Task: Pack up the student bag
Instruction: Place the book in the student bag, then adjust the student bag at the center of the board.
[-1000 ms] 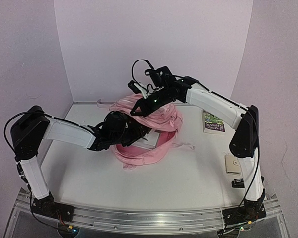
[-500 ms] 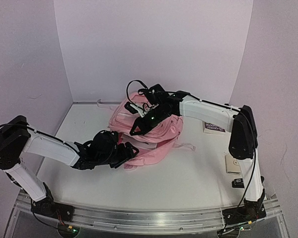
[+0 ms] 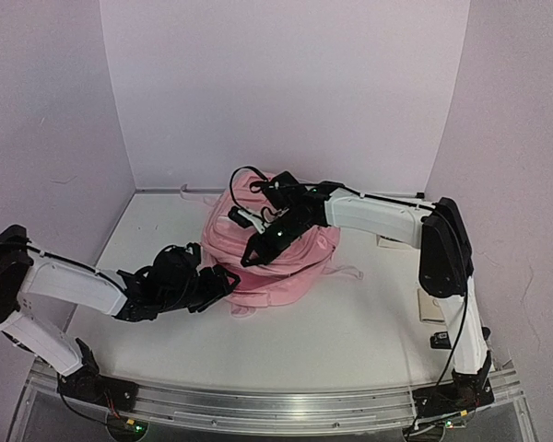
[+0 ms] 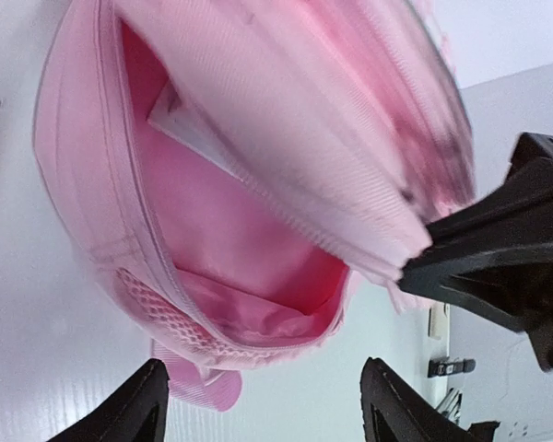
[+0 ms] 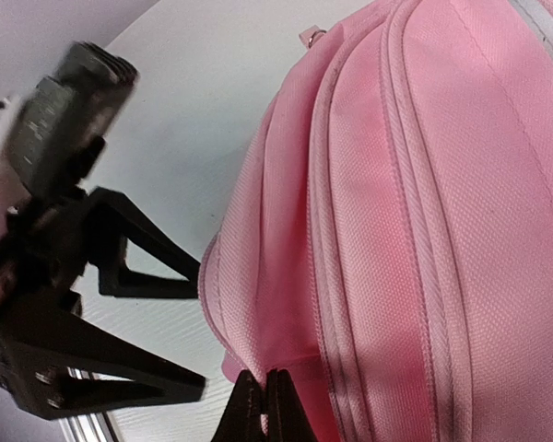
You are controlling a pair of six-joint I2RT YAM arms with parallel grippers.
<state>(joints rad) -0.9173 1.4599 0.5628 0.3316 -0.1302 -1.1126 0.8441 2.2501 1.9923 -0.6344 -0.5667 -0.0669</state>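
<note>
Left fingers (image 4: 138, 410) stood open and empty, low over the counter (image 3: 350, 341). They sat just beside the near-left edge of the bag (image 3: 286, 276) and pointed into its mouth.

The bag lay flat at mid-counter with the main compartment unzipped. The left wrist view showed pink lining and a white flat item (image 4: 189, 124) inside, against the upper wall. No print was legible on it.

Right fingers (image 5: 249, 410) were closed on the pink fabric edge of the top flap, holding it raised. The right arm reached in over the bag from the far right.

At right, well apart from the bag, lay a small black item (image 3: 440, 341) and beyond it a tan card (image 3: 431, 304). Farther back, a book's edge (image 3: 387, 242) showed under the right arm. Markings on all three were too small to read.
</note>
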